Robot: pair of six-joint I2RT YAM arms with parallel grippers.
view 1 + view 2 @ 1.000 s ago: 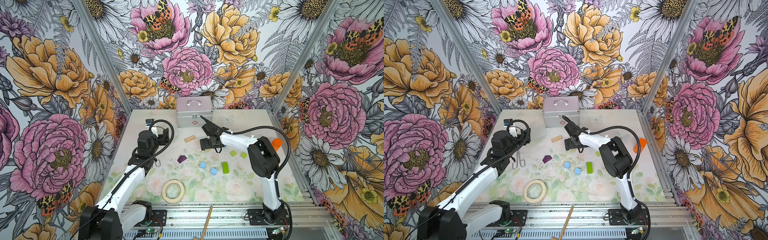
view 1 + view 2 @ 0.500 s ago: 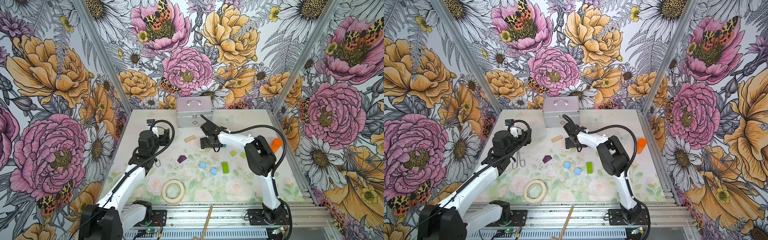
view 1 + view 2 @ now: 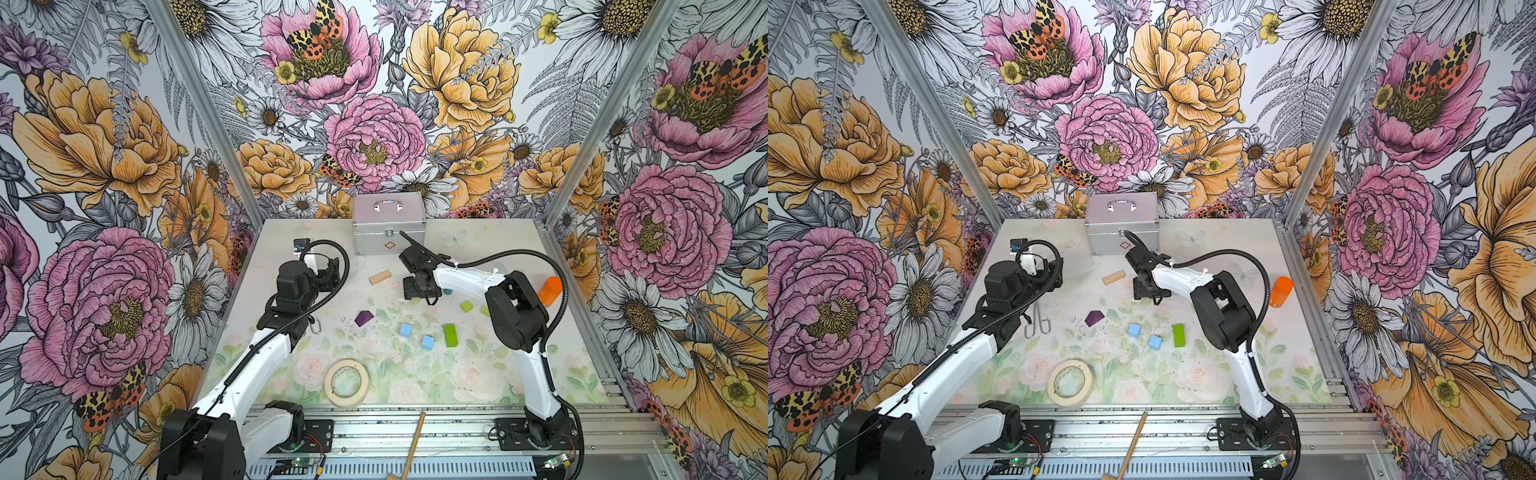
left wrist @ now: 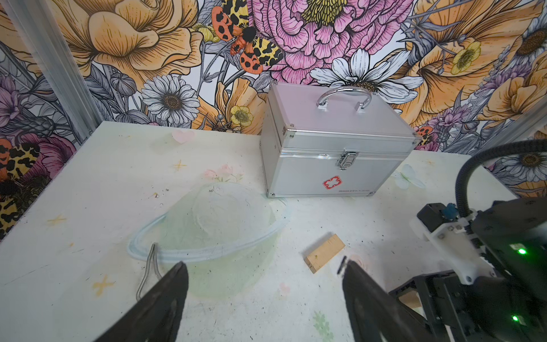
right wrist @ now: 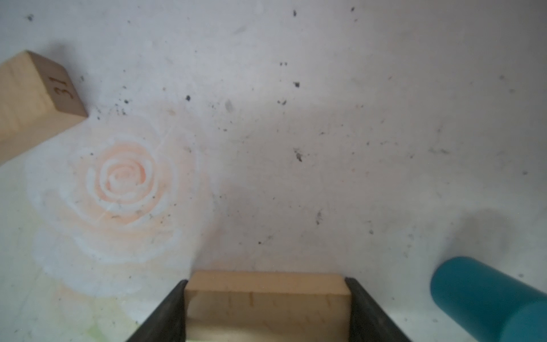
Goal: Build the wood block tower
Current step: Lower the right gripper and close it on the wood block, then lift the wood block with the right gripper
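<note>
While left gripper (image 4: pixel 264 265) wide, empty, right gripper (image 5: pixel 266 282) flush on tan bar (image 5: pixel 266 309)

Camera layout
Both top views overlook the whole table (image 3: pixel 519 237); left wrist looks toward the back wall (image 4: pixel 296 44), right wrist close down; the right one shows two tan bars (image 4: pixel 324 252)

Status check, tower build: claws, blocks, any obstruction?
Left claw open, empty. Right claw shut on tan bar. No stack yet. Teal cylinder near the grip, not touching.
</note>
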